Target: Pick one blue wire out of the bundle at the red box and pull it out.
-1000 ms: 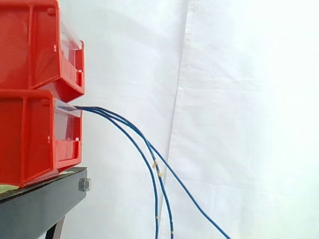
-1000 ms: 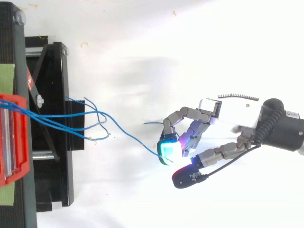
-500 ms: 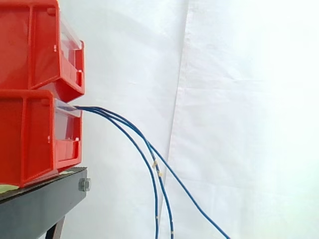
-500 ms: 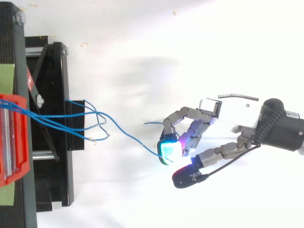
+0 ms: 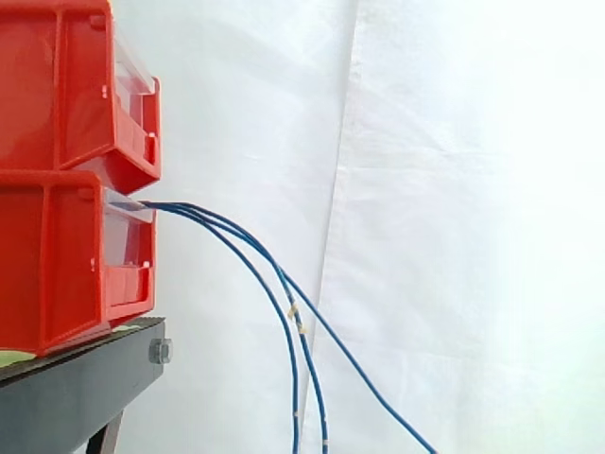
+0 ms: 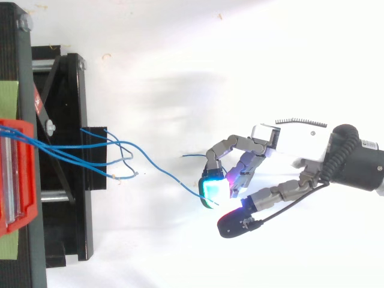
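Note:
Two red bins are stacked in the side view, and the blue wire bundle (image 5: 248, 248) comes out of the front of the lower bin (image 5: 57, 265) and droops down to the right. From above, the same wires (image 6: 72, 149) leave the red bin (image 6: 17, 180) at the left. One blue wire (image 6: 168, 175) runs rightward to my hand (image 6: 288, 141). The hand's fingers curl down, and the cyan-glowing fingertip (image 6: 215, 188) pinches this wire, whose short free end sticks out to the left above it. The thumb, glowing blue, sits just below.
The bins stand on a black stand (image 5: 80, 388), seen from above as a dark frame (image 6: 66, 240) at the left. Several loose wire ends (image 6: 126, 171) hang over its right side. A white curtain lies behind and below everything.
The loose wire ends by the stand have shifted slightly. The hand and the pinched wire have stayed where they were.

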Robot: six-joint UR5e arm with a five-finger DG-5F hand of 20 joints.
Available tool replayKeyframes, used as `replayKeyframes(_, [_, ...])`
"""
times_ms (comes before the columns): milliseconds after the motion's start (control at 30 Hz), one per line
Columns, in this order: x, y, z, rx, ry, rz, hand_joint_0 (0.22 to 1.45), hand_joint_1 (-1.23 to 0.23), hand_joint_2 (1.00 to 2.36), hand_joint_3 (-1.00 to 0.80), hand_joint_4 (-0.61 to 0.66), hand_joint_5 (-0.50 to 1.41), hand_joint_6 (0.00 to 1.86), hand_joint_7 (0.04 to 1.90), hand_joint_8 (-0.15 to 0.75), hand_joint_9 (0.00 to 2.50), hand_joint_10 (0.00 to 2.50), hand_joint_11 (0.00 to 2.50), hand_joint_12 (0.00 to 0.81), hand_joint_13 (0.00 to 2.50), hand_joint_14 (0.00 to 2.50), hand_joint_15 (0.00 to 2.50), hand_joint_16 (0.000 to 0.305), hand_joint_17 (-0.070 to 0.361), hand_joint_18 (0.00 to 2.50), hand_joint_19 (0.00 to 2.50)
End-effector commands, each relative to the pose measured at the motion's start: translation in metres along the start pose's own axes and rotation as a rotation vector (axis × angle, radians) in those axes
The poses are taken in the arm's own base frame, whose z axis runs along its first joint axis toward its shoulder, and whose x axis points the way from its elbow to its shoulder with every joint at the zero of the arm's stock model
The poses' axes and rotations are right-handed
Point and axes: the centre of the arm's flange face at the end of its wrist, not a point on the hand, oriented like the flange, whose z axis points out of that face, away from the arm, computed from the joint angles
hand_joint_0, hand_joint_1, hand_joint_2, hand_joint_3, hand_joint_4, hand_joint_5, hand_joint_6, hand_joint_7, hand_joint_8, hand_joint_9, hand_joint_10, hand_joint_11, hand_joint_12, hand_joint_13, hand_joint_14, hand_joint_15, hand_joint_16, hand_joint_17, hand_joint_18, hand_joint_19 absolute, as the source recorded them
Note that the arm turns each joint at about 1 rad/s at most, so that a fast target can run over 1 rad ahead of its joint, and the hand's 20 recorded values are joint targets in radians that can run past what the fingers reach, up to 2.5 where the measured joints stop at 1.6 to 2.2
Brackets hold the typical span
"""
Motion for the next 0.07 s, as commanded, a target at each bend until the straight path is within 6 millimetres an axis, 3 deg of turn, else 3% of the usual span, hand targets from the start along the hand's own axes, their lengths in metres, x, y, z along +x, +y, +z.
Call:
replayKeyframes(0, [0.0004, 0.0009, 0.0006, -0.002, 0.0, 0.0, 0.62, -0.95, 1.0, -0.04, -0.09, -0.02, 0.89, 1.12, 0.389, 1.11, 0.0, 0.19, 0.474, 1.07, 0.01, 0.42, 0.06, 0.136, 1.06, 0.34])
replayKeyframes(33, [-0.0001, -0.0004, -0.0002, 0.001, 0.0, -0.002, 0.63, -0.95, 1.0, -0.04, -0.09, -0.02, 0.89, 1.12, 0.388, 1.11, 0.0, 0.19, 0.475, 1.06, 0.01, 0.43, 0.06, 0.136, 1.06, 0.35])
